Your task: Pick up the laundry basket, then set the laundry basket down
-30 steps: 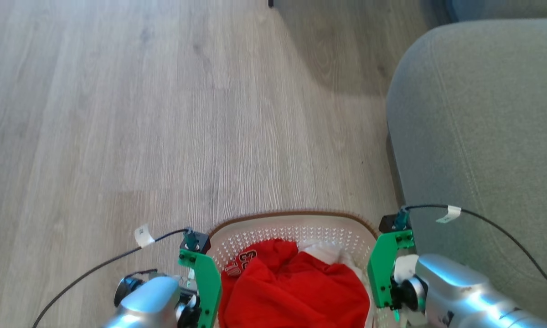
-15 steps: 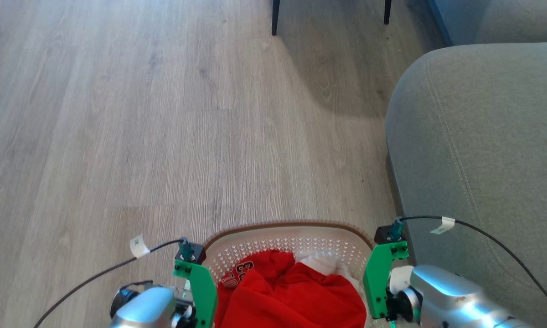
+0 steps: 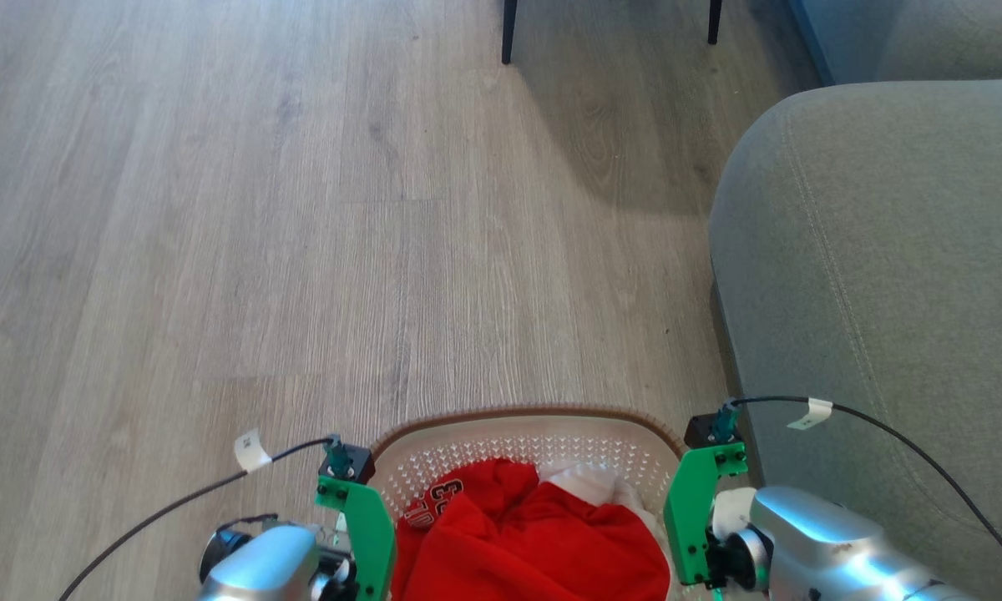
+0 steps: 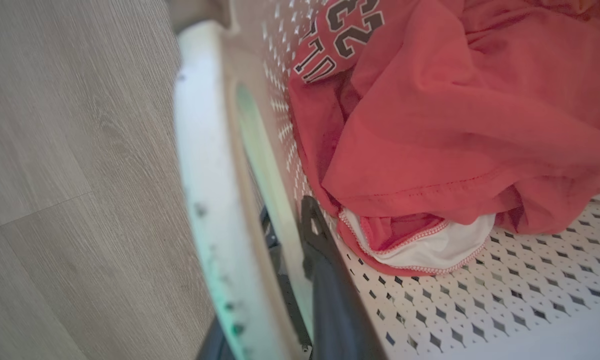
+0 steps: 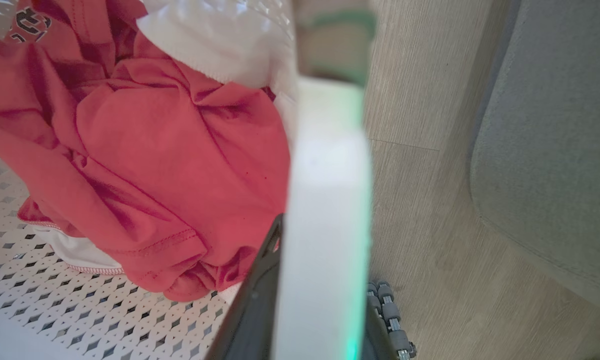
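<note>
The laundry basket [image 3: 528,415], cream-white and perforated with a brown rim, sits low in the head view between my two arms, and red and white clothes [image 3: 534,534] fill it. In the left wrist view my left gripper [image 4: 290,225] is shut on the basket's white left handle [image 4: 205,190], with one dark finger [image 4: 325,280] inside the wall. In the right wrist view my right gripper [image 5: 325,260] is shut on the white right handle [image 5: 325,200]. One of its fingers [image 5: 255,305] is inside and the other is mostly hidden behind the handle.
A grey sofa [image 3: 877,292] stands close along the right side, right beside my right arm. Two dark furniture legs [image 3: 509,33] stand at the far top. Wood floor [image 3: 259,250] stretches ahead and to the left. Small rollers [image 5: 390,315] show below the right handle.
The whole head picture has shifted down, so the camera moved: the furniture legs came into sight and the basket sits lower in it. Both grippers keep the same hold on the basket.
</note>
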Controlling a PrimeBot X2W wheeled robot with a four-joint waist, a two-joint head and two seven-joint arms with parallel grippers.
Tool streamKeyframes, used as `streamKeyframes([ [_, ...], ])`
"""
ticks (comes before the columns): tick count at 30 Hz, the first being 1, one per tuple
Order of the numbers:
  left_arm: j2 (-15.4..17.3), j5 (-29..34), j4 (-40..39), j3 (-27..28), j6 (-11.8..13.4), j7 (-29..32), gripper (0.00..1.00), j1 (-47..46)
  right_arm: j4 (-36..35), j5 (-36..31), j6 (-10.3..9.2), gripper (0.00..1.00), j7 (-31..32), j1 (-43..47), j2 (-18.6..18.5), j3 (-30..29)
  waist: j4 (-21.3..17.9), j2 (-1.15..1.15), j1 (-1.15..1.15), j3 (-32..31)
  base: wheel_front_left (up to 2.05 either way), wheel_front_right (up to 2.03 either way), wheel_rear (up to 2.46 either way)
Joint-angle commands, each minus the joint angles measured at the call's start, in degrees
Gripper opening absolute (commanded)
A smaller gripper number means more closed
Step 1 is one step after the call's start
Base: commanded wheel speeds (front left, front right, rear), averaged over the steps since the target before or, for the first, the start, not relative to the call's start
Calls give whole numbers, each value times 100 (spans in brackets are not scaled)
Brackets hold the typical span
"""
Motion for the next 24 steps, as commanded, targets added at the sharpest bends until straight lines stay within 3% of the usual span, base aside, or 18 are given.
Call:
streamKeyframes([
  [1, 67, 79, -114, -6, -88, -24, 0, -266, -220, -89, 141, 0, 2, -25, 148, 115, 0, 0, 1, -4, 0, 0, 0],
  [24, 30, 65, -61, -9, -88, -53, 0, -278, -241, -73, 141, 0, 7, -32, 138, 125, -20, 0, 1, -23, 0, 0, 0],
])
